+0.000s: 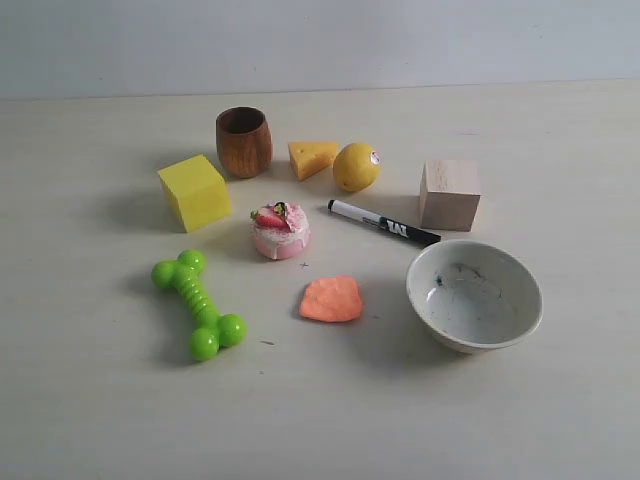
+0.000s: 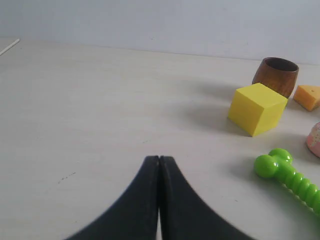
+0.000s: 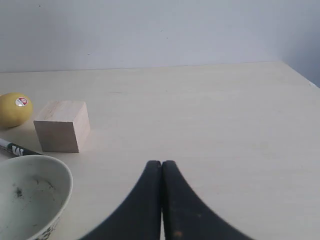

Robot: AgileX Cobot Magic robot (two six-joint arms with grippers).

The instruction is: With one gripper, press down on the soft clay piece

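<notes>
The soft clay piece point(image 1: 331, 299), a flat salmon-orange lump, lies on the table in the exterior view, between the green bone toy point(image 1: 198, 303) and the white bowl point(image 1: 474, 296). Neither arm shows in that view. In the left wrist view my left gripper point(image 2: 159, 159) is shut, its black fingers pressed together over bare table, with nothing held. My right gripper point(image 3: 161, 163) is likewise shut and empty in the right wrist view. The clay is out of sight in both wrist views.
Behind the clay sit a pink toy cake point(image 1: 280, 231), yellow cube point(image 1: 194, 191), wooden cup point(image 1: 244, 141), cheese wedge point(image 1: 313, 157), lemon point(image 1: 356, 166), black marker point(image 1: 383, 222) and wooden block point(image 1: 449, 194). The left wrist view shows the cube point(image 2: 257, 108) and bone point(image 2: 290, 175).
</notes>
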